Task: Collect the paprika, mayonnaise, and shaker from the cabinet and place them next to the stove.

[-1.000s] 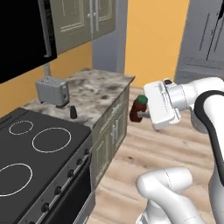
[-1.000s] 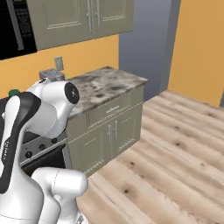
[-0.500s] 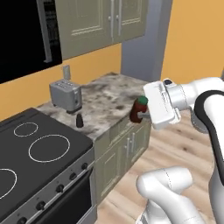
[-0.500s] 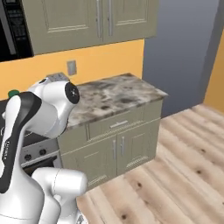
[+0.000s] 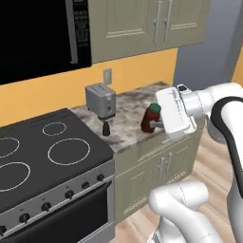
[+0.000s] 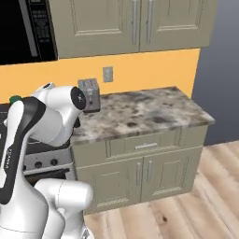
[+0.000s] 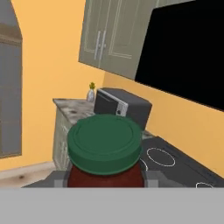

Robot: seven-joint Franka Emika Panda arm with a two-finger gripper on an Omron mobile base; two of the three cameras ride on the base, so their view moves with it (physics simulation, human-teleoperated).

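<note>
Above counter (image 5: 128, 124) edge, beside stove (image 5: 42, 156): claw (image 5: 159, 124) clamped on paprika (image 5: 151, 118); shaker (image 5: 106, 128) by toaster (image 5: 100, 99).

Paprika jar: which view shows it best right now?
The hand view: the paprika sits close up between the fingers, green lid facing the camera, red body below. The left base view shows it small, from the side, held nearly upright by the gripper over the counter. In the right base view the arm hides all but its lid.
</note>
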